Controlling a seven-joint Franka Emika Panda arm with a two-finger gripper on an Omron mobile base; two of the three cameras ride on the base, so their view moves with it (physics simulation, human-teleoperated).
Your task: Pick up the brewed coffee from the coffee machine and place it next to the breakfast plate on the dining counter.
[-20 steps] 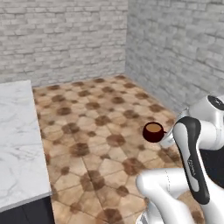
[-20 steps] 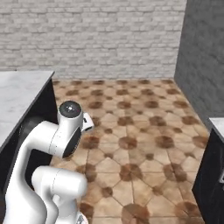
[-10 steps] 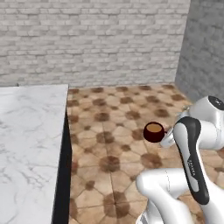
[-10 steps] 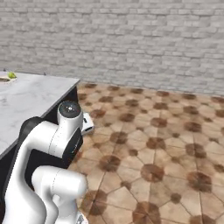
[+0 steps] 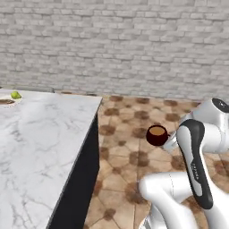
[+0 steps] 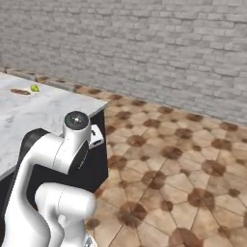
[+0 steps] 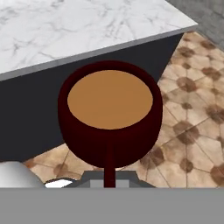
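Claw: the gripper (image 5: 169,142) is clamped on the handle of the mug; in the hand view the thin dark red handle runs straight down from the mug into the closed jaws.
Held thing: the brewed coffee (image 7: 110,113) is up in the air, upright, brown liquid level and near the rim; nothing looks spilled.
Where it hangs: in the left base view the mug (image 5: 156,134) is over the tiled floor (image 5: 129,147), beside the dark end of the dining counter (image 5: 44,134) and not yet above its marble top.
Goal spot: the breakfast plate (image 5: 8,100) sits at the far corner of the counter top, with a green fruit (image 5: 15,95) on it, well apart from the mug.
Done: the pick-up from the machine, judging by the mug being carried off any surface.
Left: bring the mug over the counter, carry it across to the plate, set it down just beside it, let go.
Risk: tilting or bumping the counter edge on the way could slop the coffee.
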